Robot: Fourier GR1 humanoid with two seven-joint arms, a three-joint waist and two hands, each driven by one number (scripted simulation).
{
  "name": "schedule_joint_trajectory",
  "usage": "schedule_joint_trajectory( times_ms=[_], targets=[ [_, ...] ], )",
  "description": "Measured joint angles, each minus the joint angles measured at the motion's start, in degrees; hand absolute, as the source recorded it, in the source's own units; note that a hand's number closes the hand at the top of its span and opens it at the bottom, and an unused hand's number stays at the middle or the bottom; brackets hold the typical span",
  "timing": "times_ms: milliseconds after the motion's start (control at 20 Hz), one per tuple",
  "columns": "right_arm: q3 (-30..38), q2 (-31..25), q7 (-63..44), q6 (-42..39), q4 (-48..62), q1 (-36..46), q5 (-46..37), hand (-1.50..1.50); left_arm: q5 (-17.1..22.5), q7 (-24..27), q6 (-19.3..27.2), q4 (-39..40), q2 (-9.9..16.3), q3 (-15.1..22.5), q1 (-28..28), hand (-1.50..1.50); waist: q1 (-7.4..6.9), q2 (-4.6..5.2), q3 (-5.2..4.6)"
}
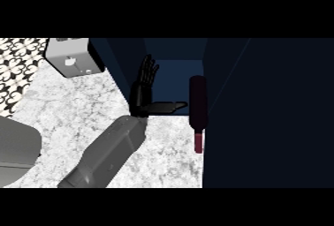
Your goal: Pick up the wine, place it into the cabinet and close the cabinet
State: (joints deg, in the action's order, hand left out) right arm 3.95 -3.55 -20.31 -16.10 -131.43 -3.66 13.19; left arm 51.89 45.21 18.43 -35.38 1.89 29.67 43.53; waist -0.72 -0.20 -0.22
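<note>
At the counter's back edge, the left hand (pixel 143 90) sits at the mouth of the open cabinet (pixel 171 73) — fingers straight and pointing up into the dark blue interior, thumb stuck out sideways to the right. It's holding nothing. Its grey forearm (pixel 108 154) runs diagonally up from the lower edge across the speckled white counter (pixel 72 106).

Wine bottle (pixel 198 106) lies just right of the hand, long axis running toward the cabinet. Its dark body is at the cabinet opening and the reddish neck points back toward the viewer, over the counter. The thumb tip comes close to the bottle's side; can't tell if it touches. The fingers are clearly apart from it.

A large dark panel (pixel 267 114) fills the right side of the view, its edge running right beside the bottle — looks like the cabinet door, but can't say for sure. Cabinet is open, the inside visible behind the fingers.

Right hand doesn't show anywhere.

Further left at the back stands a white toaster (pixel 73 57) on the counter, well apart from the hand. A patterned black-and-white tile surface (pixel 16 66) shows at the upper left corner, and a grey rounded shape (pixel 16 150) sits at the left edge — can't tell what it is.
</note>
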Motion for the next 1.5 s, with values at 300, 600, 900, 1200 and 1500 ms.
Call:
schedule_joint_trajectory(
  times_ms=[300, 600, 900, 1200, 1500],
  targets=[
    [-0.5, 0.4, 0.0, 0.4, -0.3, -0.2, -0.9, -1.5, -3.2, -7.3, 3.8, -21.3, 6.7, 5.8, -10.3, -1.5, -0.87, -0.43, 0.21],
    [-2.4, 1.0, -1.1, 0.8, -2.4, -0.5, -1.6, -1.5, -6.4, -13.1, 8.9, -43.9, 14.3, 9.0, -20.9, -1.5, -0.49, -0.29, 0.25],
    [-4.0, 1.1, -3.0, 1.6, -2.7, 1.3, -3.0, 1.5, -10.4, -18.9, 13.9, -61.3, 19.1, 10.1, -29.2, -1.5, 0.06, -0.05, 0.24],
    [-5.1, -2.8, -2.5, -3.8, -2.3, 0.4, -3.2, 1.5, -13.8, -19.4, 16.3, -71.9, 22.4, 11.0, -37.9, -1.5, 0.13, 0.01, 0.24],
    [-8.9, -7.2, -5.0, -10.9, -4.9, -2.3, 0.7, 1.5, -15.3, -18.1, 17.7, -80.3, 27.7, 9.1, -47.2, -1.5, -0.05, -0.05, 0.23]
  ],
)
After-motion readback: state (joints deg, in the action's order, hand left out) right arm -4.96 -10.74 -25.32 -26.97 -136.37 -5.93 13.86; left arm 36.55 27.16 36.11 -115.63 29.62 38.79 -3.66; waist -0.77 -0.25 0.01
